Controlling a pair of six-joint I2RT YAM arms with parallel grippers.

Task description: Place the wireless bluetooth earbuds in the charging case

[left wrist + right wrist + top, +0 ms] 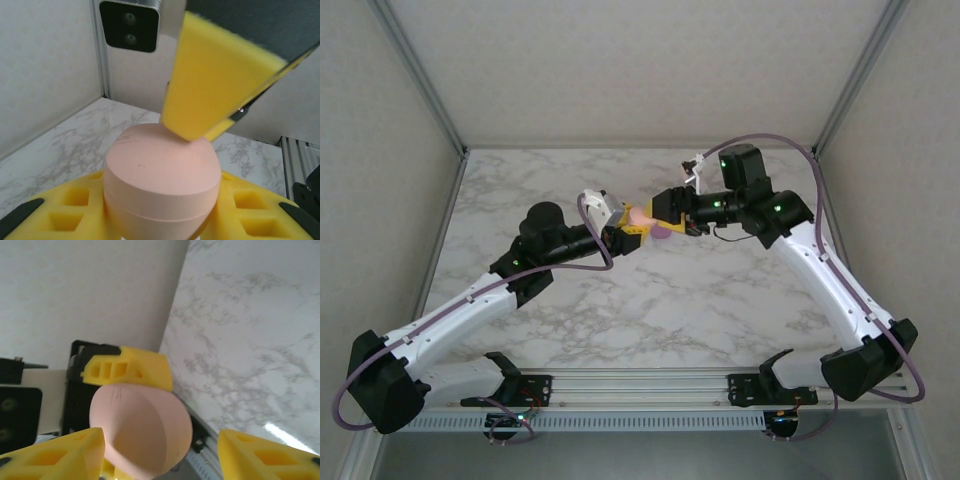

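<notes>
The charging case [160, 170] is a peach-pink, egg-shaped shell with its lid closed. My left gripper [160, 222] is shut on its lower half and holds it above the table. In the top view the case [638, 216] sits mid-table between the two arms. My right gripper [665, 212] is open at the case. One of its yellow fingers [215, 85] rests on the top of the lid. In the right wrist view the case [142, 430] lies close to the left finger, well apart from the other. The wireless bluetooth earbuds are out of view.
A purple rounded thing [662, 232], about the case's size, lies on the marble table [720, 300] under my right gripper. The enclosure's walls and metal posts [420, 80] bound the back and sides. A rail [640, 385] runs along the near edge.
</notes>
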